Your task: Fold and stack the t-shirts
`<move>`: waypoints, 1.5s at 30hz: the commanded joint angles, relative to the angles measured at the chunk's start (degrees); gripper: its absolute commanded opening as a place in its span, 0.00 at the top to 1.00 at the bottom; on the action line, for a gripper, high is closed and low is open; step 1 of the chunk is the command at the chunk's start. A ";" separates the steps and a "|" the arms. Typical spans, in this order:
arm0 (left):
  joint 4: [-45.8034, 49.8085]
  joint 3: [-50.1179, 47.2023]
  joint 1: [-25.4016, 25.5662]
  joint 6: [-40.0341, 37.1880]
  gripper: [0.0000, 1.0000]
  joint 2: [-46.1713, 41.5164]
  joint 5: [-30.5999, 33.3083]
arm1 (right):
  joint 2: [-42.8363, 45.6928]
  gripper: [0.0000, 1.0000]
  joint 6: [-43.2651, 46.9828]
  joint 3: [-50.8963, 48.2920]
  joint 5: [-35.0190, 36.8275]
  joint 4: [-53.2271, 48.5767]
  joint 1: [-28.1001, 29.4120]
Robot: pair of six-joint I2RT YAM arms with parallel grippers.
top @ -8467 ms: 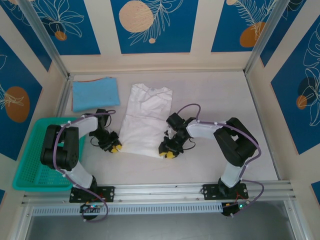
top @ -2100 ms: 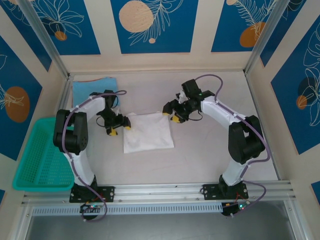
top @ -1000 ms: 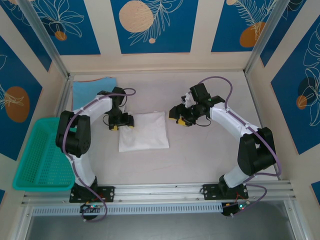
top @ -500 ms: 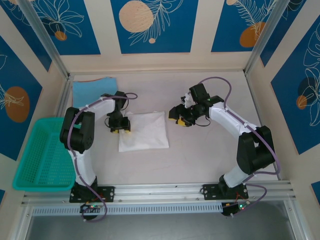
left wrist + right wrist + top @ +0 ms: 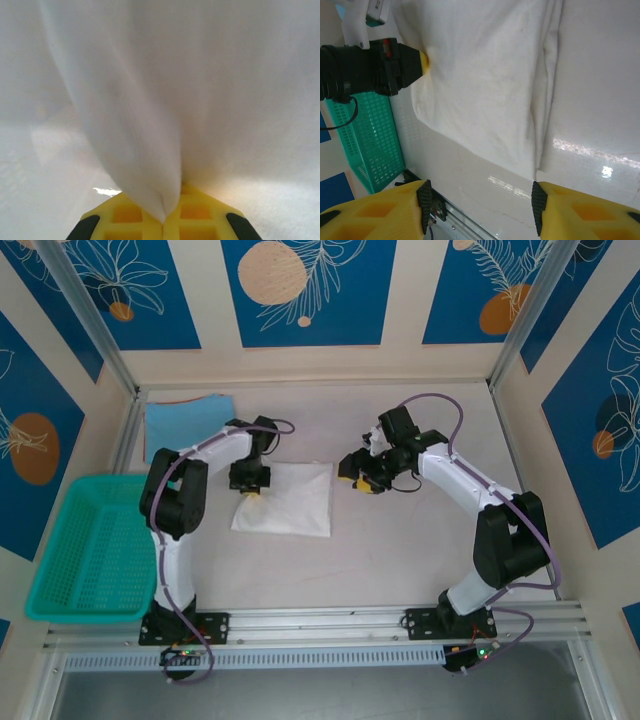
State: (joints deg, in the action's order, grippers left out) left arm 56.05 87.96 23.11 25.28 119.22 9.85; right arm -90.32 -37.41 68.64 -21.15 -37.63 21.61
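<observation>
The white t-shirt lies folded into a rectangle mid-table. My left gripper is shut on the middle of its left edge; in the left wrist view a pinched fold of the white t-shirt rises out of my closed yellow left gripper. My right gripper hovers open just right of the shirt's upper-right corner. The right wrist view has the white t-shirt ahead of the open right gripper, nothing between its fingers. A folded light-blue t-shirt lies at the back left.
A teal mesh basket sits at the left edge, also seen as the teal basket in the right wrist view. The left arm crosses the right wrist view's upper left. Bare table lies right of and in front of the shirt.
The long white shirt has been folded in half into a rectangle. The right gripper let go and stays beside it; the left gripper has shifted toward the back.
</observation>
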 commanded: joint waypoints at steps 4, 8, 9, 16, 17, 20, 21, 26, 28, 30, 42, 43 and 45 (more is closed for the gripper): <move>9.95 14.74 1.48 5.28 1.00 9.11 15.19 | 2.41 0.42 1.71 2.68 1.33 -4.58 -0.43; 14.77 25.80 2.09 6.31 1.00 11.81 16.67 | 3.42 0.43 1.86 3.50 3.10 -6.82 -0.70; 15.29 28.41 2.40 6.36 1.00 12.27 16.85 | 3.71 0.43 1.90 3.72 3.59 -7.35 -0.77; 22.01 47.18 3.08 7.15 1.00 17.94 20.31 | 5.45 0.43 1.82 4.97 8.18 -11.20 -0.89; 22.98 49.96 2.99 6.87 1.00 18.88 21.04 | 5.69 0.44 1.61 5.06 9.32 -12.02 -0.94; 25.64 57.74 2.07 6.72 1.00 21.24 23.46 | 7.14 0.44 1.11 4.89 11.58 -13.14 -0.81; 25.77 59.25 1.45 6.64 1.00 21.49 23.53 | 7.73 0.44 1.02 4.75 12.14 -13.11 -0.80; 23.55 60.83 -2.97 6.36 1.00 19.98 21.56 | 8.80 0.44 0.77 4.64 13.72 -14.05 -0.94; 20.51 60.84 -3.88 3.60 1.00 18.85 20.75 | 8.92 0.44 0.50 4.47 13.76 -14.05 -0.84; 17.25 60.83 -4.03 -0.98 1.00 17.87 20.78 | 8.76 0.44 0.41 4.50 13.80 -14.14 -0.75; 16.16 65.15 -9.90 -4.13 1.00 14.33 20.97 | 6.48 0.44 0.01 6.75 14.29 -15.58 0.18; 16.37 65.86 -10.09 -4.01 1.00 14.25 21.07 | 6.23 0.44 0.08 7.10 14.32 -15.84 0.24; 17.30 67.05 -10.65 -4.23 1.00 14.19 20.62 | 5.55 0.44 0.21 7.87 14.55 -16.29 0.57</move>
State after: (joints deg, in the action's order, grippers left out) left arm 73.36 151.70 13.87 21.89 136.99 30.15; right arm -83.90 -36.60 74.17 -7.18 -52.07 21.56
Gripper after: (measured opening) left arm 0.042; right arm 0.559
